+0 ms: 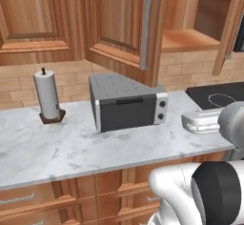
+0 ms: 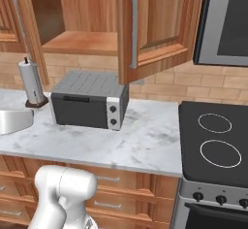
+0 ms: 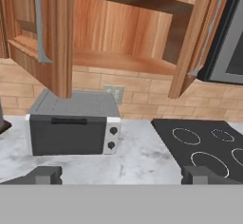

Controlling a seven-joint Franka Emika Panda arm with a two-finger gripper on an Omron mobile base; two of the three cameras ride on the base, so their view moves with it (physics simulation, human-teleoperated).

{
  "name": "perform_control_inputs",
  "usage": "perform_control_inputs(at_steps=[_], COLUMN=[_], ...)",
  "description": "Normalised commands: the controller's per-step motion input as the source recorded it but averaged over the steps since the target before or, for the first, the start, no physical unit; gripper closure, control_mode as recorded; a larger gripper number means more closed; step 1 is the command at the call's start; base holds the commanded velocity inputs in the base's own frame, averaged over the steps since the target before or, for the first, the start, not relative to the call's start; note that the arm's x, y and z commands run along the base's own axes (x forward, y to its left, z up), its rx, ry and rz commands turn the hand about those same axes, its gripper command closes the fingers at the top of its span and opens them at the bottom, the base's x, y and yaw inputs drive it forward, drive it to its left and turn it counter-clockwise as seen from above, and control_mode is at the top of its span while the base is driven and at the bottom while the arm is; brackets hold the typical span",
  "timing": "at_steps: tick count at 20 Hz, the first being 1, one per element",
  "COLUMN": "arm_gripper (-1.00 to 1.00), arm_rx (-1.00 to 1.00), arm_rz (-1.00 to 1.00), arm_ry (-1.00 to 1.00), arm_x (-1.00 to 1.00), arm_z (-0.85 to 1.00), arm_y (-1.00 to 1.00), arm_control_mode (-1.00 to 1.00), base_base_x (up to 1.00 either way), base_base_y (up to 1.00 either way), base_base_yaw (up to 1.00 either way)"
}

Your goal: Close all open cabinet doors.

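Well apart from anything, the gripper (image 3: 121, 174) stands with jaws released wide above the counter (image 3: 142, 156), while both cabinet doors (image 3: 45, 33) hang swung open higher up beyond them, over the toaster oven (image 3: 73, 128) and stovetop edge.

Glossy white rounded arm links (image 1: 176, 186), a black joint band (image 1: 217, 193), grey upper joint.
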Motion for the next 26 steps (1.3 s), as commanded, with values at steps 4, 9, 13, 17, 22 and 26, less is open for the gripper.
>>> perform_control_inputs(at_steps=[4,9,13,17,22,26], arm_gripper=[-1.00,-1.00,-1.00,-1.00,-1.00,-1.00], arm_rx=[0.00,0.00,0.00,0.00,0.00,0.00], arm_rz=[0.00,0.00,0.00,0.00,0.00,0.00], arm_ry=[0.00,0.00,0.00,0.00,0.00,0.00], arm_x=[0.00,0.00,0.00,0.00,0.00,0.00], arm_z=[0.00,0.00,0.00,0.00,0.00,0.00], arm_y=[0.00,0.00,0.00,0.00,0.00,0.00], arm_control_mode=[1.00,1.00,1.00,1.00,1.00,1.00], base_base_x=[0.01,0.16,0.42,0.71,0.44,0.02], base_base_y=[-0.16,-0.36,-0.42,-0.12,0.00,0.00], base_base_yaw=[-0.03,0.00,0.00,0.00,0.00,0.00])
